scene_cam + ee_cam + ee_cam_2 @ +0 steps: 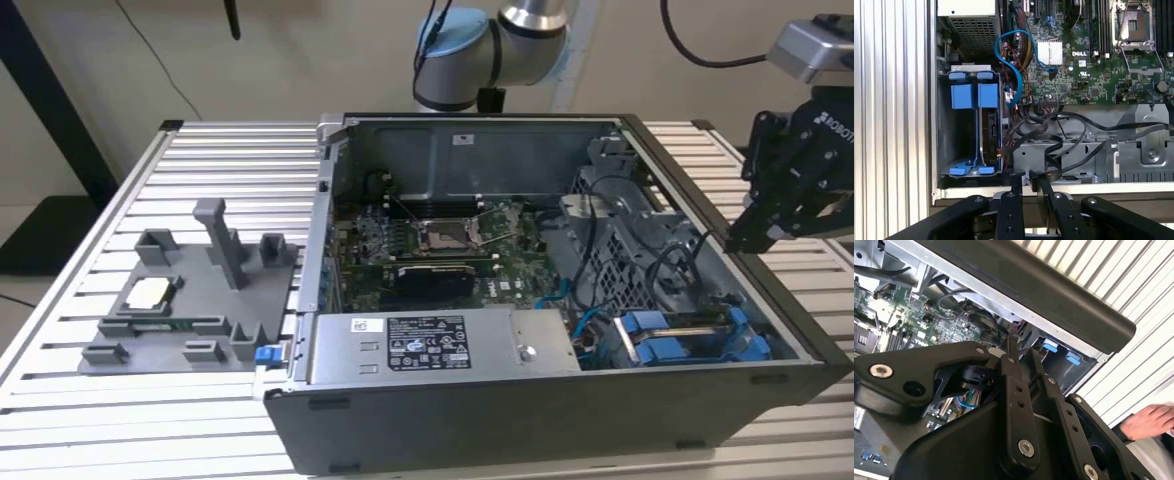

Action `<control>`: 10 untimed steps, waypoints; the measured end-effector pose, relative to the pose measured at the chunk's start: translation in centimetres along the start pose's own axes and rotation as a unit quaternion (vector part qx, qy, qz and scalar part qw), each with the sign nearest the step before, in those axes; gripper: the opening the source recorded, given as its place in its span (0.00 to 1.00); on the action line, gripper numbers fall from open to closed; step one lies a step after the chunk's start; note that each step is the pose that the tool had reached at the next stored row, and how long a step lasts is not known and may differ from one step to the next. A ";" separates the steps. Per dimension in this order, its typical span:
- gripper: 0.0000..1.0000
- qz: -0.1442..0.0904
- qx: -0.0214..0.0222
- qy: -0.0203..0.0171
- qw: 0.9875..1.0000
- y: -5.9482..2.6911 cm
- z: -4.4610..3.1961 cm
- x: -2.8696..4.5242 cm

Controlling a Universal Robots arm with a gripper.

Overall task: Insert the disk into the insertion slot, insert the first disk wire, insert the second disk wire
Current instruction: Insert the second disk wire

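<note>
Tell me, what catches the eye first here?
An open computer case sits on a slatted table, its green circuit board bare. A black gripper hangs by the case's edge at the exterior view's right, near two bright blue holders.

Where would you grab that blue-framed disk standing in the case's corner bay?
Probably by the carrier's broad blue tab, coming straight in through the open side of the case. The disk stands on edge inside the insertion slot, its flat faces hemmed in, which leaves that tab exposed.
</note>
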State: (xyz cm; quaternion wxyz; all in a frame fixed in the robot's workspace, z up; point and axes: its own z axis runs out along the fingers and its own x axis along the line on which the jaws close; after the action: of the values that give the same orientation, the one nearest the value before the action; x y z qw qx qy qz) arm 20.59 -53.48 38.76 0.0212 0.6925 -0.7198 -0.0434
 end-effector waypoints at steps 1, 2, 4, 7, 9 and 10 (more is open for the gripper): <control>0.27 0.000 -0.002 0.000 1.000 -0.01 0.05 0.00; 0.27 0.000 -0.004 -0.001 1.000 -0.01 0.09 0.00; 0.27 0.000 -0.007 -0.004 1.000 -0.01 0.14 0.01; 0.27 -0.003 -0.008 -0.030 1.000 -0.02 0.15 0.00; 0.27 -0.003 -0.008 -0.035 0.999 -0.04 0.30 0.00; 0.27 -0.003 -0.008 -0.035 0.999 -0.06 0.39 0.01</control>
State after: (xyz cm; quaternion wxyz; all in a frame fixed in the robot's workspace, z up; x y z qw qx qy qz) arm 20.61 -53.48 38.37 0.0014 0.6925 -0.7176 -0.0737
